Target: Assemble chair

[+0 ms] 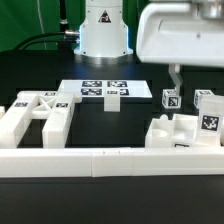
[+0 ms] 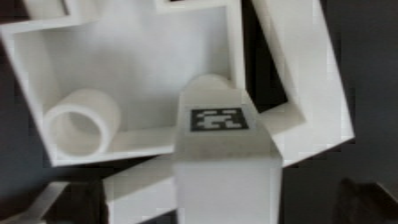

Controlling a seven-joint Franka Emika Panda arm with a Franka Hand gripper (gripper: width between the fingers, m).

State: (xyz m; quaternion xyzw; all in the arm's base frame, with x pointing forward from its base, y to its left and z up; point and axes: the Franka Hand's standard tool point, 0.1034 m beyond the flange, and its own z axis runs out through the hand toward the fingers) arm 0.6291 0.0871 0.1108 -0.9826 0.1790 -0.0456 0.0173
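My gripper [image 1: 174, 87] hangs at the exterior view's right and is opening over a short white post [image 1: 171, 99] with a square tag. The post stands by a cluster of white chair pieces [image 1: 180, 133]. In the wrist view the tagged post [image 2: 219, 120] runs out from between the jaws of my gripper [image 2: 224, 205]. It sits over a white slab with a raised rim [image 2: 125, 60] and a round socket [image 2: 80, 125]. The X-braced frame [image 1: 40, 113] lies at the exterior view's left. Another tagged white piece [image 1: 207, 106] stands at the far right.
The marker board [image 1: 100, 90] lies flat in the middle in front of the robot base [image 1: 103, 35]. A long low white border wall [image 1: 110, 161] runs across the front. The tabletop is black.
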